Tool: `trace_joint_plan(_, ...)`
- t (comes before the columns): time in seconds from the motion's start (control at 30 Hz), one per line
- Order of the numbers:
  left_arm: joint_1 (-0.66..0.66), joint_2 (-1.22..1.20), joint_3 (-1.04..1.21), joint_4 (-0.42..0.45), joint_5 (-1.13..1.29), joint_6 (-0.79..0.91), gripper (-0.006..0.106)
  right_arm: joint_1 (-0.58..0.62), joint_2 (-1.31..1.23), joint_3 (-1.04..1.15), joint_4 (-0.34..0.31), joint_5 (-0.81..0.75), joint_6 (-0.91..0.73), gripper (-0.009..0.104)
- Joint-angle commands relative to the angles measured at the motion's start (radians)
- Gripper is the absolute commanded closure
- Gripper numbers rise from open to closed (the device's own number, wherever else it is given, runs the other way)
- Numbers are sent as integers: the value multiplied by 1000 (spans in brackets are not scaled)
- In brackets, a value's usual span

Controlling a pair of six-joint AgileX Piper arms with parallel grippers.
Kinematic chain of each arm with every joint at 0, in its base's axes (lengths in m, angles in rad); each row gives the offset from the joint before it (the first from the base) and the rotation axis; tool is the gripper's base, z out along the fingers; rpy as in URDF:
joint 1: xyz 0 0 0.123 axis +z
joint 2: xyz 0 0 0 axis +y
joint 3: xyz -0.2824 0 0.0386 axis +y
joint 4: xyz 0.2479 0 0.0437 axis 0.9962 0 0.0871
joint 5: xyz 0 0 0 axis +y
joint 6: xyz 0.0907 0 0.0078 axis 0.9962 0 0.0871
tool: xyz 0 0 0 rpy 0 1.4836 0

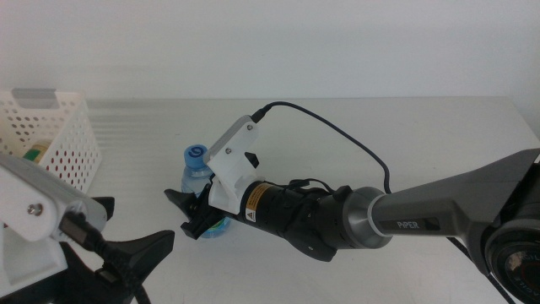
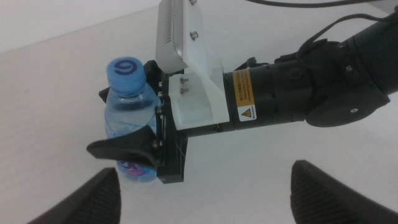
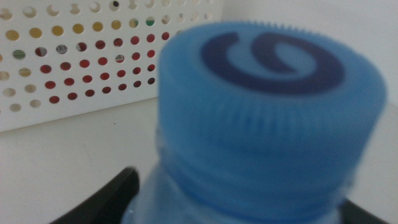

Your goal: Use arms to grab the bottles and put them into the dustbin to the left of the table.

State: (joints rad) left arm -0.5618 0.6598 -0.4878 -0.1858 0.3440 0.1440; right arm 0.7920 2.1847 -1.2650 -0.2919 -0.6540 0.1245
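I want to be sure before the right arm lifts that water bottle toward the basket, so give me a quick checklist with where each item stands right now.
1. Right gripper has a jaw on each side of the water bottle: ok.
2. Grip firm enough to lift: cannot tell; pressure not visible.
3. Bottle upright, blue cap on: ok.
4. Left gripper out of the way: ok; open, raised well above the table, apart from the bottle.
5. Table path to the basket free: ok.
6. Room in the basket: cannot tell; coloured things show through its holes.
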Motion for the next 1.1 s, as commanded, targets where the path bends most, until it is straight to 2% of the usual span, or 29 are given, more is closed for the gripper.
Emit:
trace_joint_plan(0.0, -4, -3, -28, -12, -74, -13, 12, 6, -58, -31, -19, -54, -6, 29)
trace_joint_plan(0.07, -4, -3, -28, -12, -74, -13, 12, 6, -58, -31, -22, -40, -3, 12)
trace_joint_plan(0.13, -4, -3, -28, -12, -74, -13, 12, 6, -60, -31, -22, -23, 1, 0)
trace_joint_plan(0.57, -4, -3, -28, -12, -74, -13, 12, 6, -180, -8, -30, 185, 50, 0)
trace_joint_plan(1.07, -4, -3, -28, -12, -74, -13, 12, 6, -476, 271, -30, 201, 124, 0)
